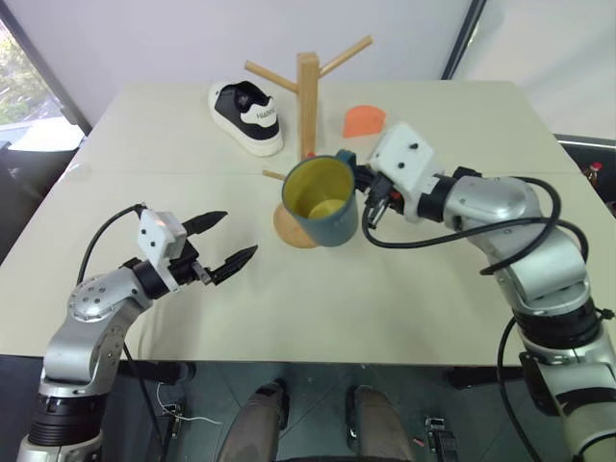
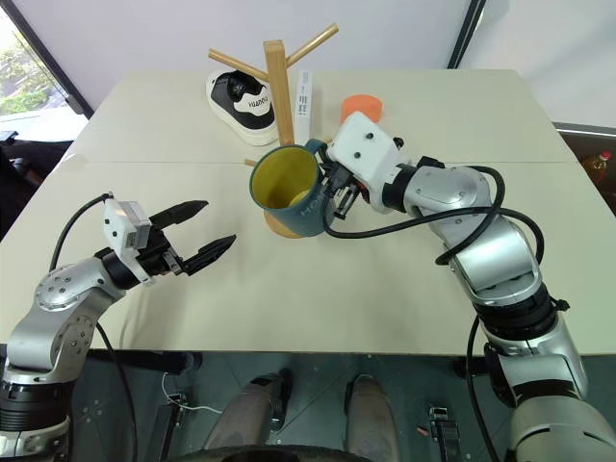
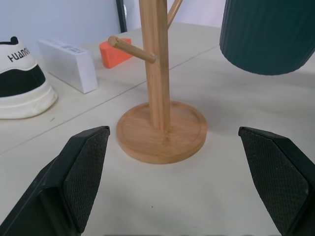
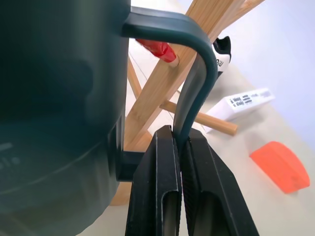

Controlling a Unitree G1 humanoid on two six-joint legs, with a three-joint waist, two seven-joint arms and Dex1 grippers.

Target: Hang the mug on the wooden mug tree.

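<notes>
Nearest you, at the lower left of the head view, your left pincer hangs well above the desk with its two black fingers spread wide and nothing between them. It points toward the centre of the frame and stands well apart from the work, probably parked there to leave the other arm room.

At the centre, your right pincer reaches in from the right of the frame and holds the mug off the desk. The wrist view shows both fingers pressed flat together on the thin loop handle, the dark teal body carried to one side. That grip leaves the upper part of the loop free, which is what a peg has to pass through. The mug tilts its yellow inside toward the camera and hangs in front of the lower part of the wooden mug tree, hiding part of its round base.

Behind the mug, the square post rises with angled pegs at the top and a short peg lower down. A red mark on the post shows through the handle loop. The mug is not yet hung: no peg sits inside the loop, so the step in hand looks like lining up handle and peg.

At the upper centre of the frame, beyond the tree, lie a black-and-white shoe, a white box and an orange piece, all clear of the task.
</notes>
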